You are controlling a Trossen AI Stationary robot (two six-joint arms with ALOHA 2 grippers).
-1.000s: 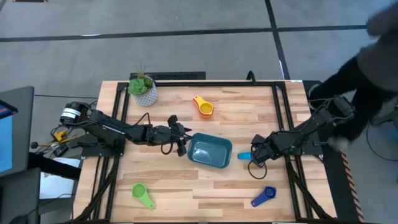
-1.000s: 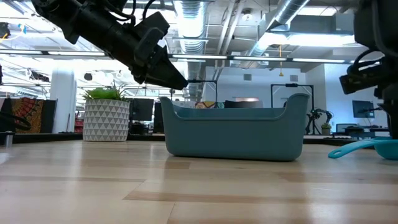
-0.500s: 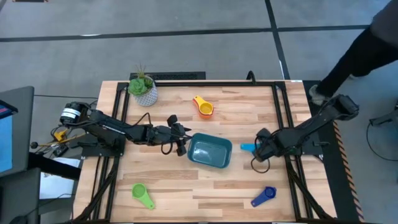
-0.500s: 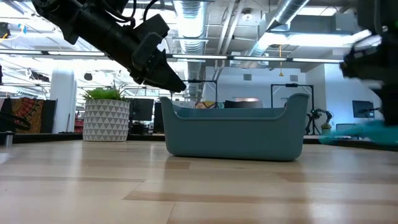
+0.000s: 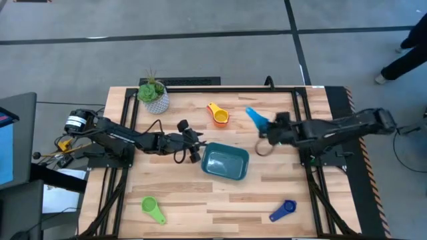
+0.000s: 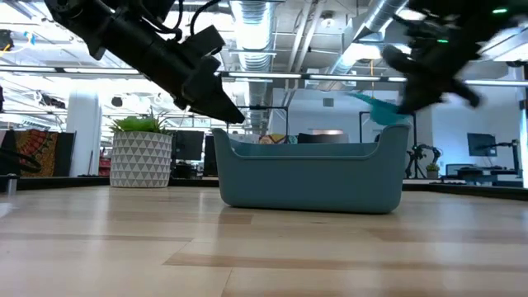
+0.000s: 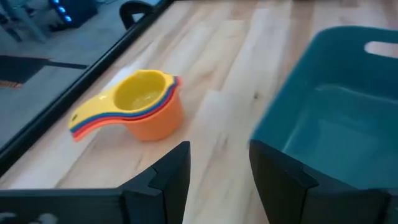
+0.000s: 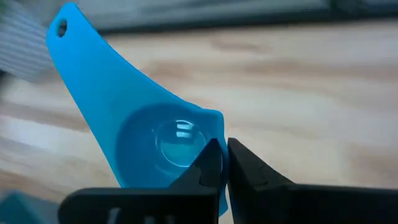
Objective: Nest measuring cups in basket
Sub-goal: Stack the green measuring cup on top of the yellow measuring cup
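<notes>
The light blue measuring cup hangs in my right gripper, in the air right of and beyond the teal basket; the low view shows the cup above the basket's rim. My left gripper is open and empty, just left of the basket. A yellow, red and orange nested stack rests on the table at the far middle and shows in the left wrist view. A green cup and a dark blue cup lie near the front edge. My right gripper pinches the cup's bowl wall at the rim, on the side opposite the handle. One finger seems inside the bowl and one outside. The cup is lifted clear of the table, its handle pointing away from the fingers.
A white patterned pot with a green plant stands at the far left corner. Black frame rails run along the table's sides. A person's leg shows off the table at the far right.
My right gripper has lifted the light blue cup off the table to the basket's right and carried it up and toward the far edge, after closing on it. The cup has turned with the gripper. The person at the right has moved away.
</notes>
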